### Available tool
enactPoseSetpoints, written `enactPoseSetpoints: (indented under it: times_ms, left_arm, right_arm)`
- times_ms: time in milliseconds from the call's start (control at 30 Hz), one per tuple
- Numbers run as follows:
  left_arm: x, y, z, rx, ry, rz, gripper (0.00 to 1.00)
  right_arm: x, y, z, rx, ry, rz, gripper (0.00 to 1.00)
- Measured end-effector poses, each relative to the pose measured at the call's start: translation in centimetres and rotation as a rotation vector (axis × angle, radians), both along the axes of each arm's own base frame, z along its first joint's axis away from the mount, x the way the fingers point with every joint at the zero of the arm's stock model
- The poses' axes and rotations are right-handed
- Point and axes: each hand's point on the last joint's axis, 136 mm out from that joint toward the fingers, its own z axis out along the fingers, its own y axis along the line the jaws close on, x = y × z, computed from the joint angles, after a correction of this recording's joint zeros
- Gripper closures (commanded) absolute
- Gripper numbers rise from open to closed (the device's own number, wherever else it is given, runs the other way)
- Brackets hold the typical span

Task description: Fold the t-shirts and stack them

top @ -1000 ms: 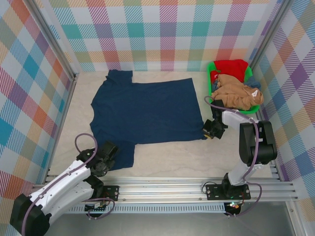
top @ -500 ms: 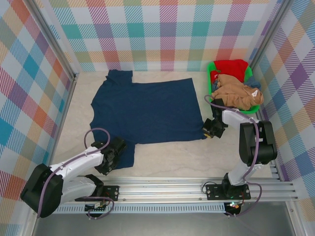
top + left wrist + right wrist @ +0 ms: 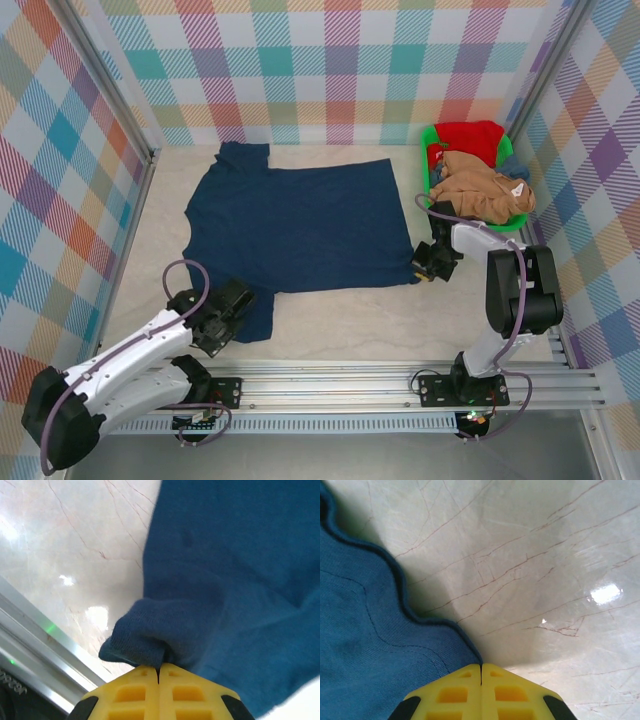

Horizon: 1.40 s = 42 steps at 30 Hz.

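The navy t-shirt point(image 3: 300, 225) lies spread flat across the middle of the bench point(image 3: 400, 320), with one sleeve toward the far wall, the other down at the near left and the hem on the right. It's big, soft, floppy cloth, so it looks light to lift, but it will sag and drag, and any fold has to be carried by edges and corners rather than by the middle. The left fingers point(image 3: 237, 303) are down on that near sleeve, and the left wrist view shows the left fingers point(image 3: 132, 692) clenched together with a bunched lump of the navy t-shirt point(image 3: 240, 580) pinched at their tips, just beside the bench's near rail. Over on the right, the right fingers point(image 3: 424, 268) sit at the near hem corner. From the right wrist, the right fingers point(image 3: 445, 695) are pressed shut just where the stitched hem of the navy t-shirt point(image 3: 365, 655) runs in between them, so they appear to grip that corner. With sleeve and hem corner both held, it looks set for a first fold. The thin hem could slip out if it's pulled hard. Beyond, in the far right corner, the green basket point(image 3: 424, 165) holds the tan t-shirt point(image 3: 480, 190) and the red t-shirt point(image 3: 470, 140), both waiting crumpled.
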Motion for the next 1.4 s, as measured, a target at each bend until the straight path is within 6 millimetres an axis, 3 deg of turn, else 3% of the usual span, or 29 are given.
enactPoseSetpoints:
  times_ms: [433, 567, 767, 933, 1033, 1200, 1300, 1400]
  left_arm:
    - [-0.8, -0.5, 2.9, 0.038, 0.026, 0.003, 1.00]
    - [-1.6, -0.8, 2.4, 0.033, 0.076, -0.007, 1.00]
    - [-3.8, -0.7, -0.9, 0.083, 0.169, -0.036, 1.00]
    - [-3.7, -0.8, -0.8, 0.127, 0.152, -0.059, 1.00]
    - [-2.7, -1.9, 1.2, 0.135, 0.076, -0.099, 1.00]
    - [1.1, -4.0, 6.6, 0.117, -0.119, -0.107, 1.00]
    - [3.1, -3.8, 8.6, 0.118, -0.193, -0.075, 1.00]
    - [5.2, -2.2, 9.2, 0.139, -0.219, -0.021, 1.00]
  right_arm:
    - [-1.5, -0.2, 2.6, -0.057, -0.045, 0.027, 1.00]
    - [-2.1, -0.6, 2.4, -0.079, -0.026, 0.026, 1.00]
    - [-2.9, -1.2, 2.2, -0.112, -0.001, 0.025, 1.00]
    - [-3.7, -1.5, 2.8, -0.120, -0.005, 0.027, 1.00]
    - [-4.1, -1.4, 3.6, -0.117, -0.023, 0.032, 1.00]
    - [-4.0, -0.9, 5.3, -0.119, -0.056, 0.053, 1.00]
    - [-2.9, -0.5, 6.7, -0.113, -0.085, 0.060, 1.00]
    - [-1.1, 0.0, 8.1, -0.108, -0.121, 0.068, 1.00]
